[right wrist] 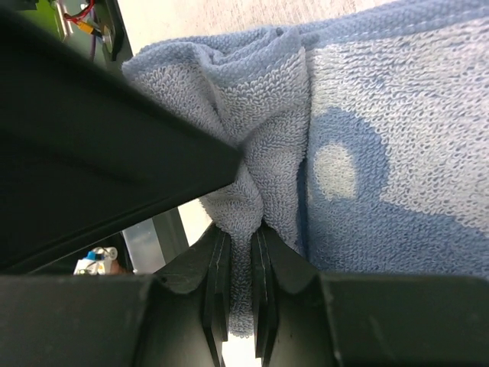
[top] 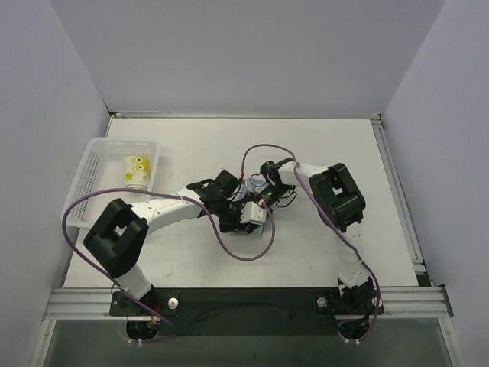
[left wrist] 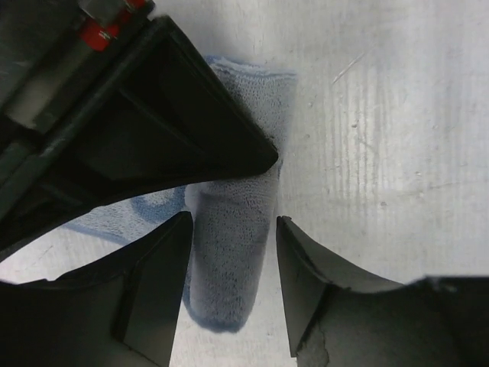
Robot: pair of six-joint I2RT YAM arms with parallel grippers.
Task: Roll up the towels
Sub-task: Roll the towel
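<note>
Left wrist view: soft light-blue terry towel [left wrist: 229, 290], seemingly half rolled, lies lengthwise between the spread jaws of the left gripper [left wrist: 233, 229]; the right gripper [right wrist: 241, 256] pinches its fold.

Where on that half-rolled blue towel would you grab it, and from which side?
Probably across the middle of the roll, from above: the blue towel lies as a narrow tube on the table, and the left gripper has its jaws open either side of it.
</note>
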